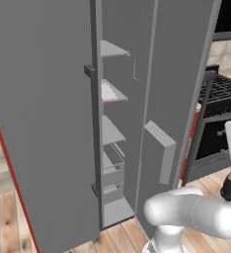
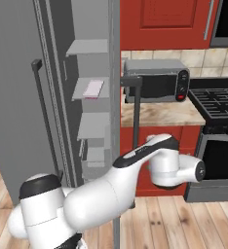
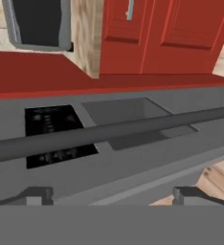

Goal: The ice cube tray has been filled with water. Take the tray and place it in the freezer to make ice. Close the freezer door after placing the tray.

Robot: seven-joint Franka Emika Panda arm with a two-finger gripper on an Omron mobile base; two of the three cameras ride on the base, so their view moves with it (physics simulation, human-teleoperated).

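Note:
The ice cube tray [image 1: 109, 93] [image 2: 93, 88], a thin pale slab, lies flat on the second grey shelf inside the freezer [image 1: 118, 163]. The freezer door [image 1: 176, 99] stands swung wide open; in the right base view it is edge-on [image 2: 115, 121]. Its dark bar handle [image 2: 135, 116] [image 1: 199, 128] is on the outer face. In the hand view that handle [image 3: 109, 131] runs across the picture just ahead of my gripper [image 3: 114, 196]. The gripper is open, its fingertips [image 3: 37, 195] wide apart, holding nothing.
The left-hand grey door [image 1: 43, 123] is shut, with its own bar handle [image 1: 94, 133]. Beyond the open door stand a counter with a toaster oven [image 2: 157, 80], a black stove [image 2: 218, 102] and red cupboards [image 2: 160, 19]. My arm [image 2: 135, 165] reaches around the door's edge.

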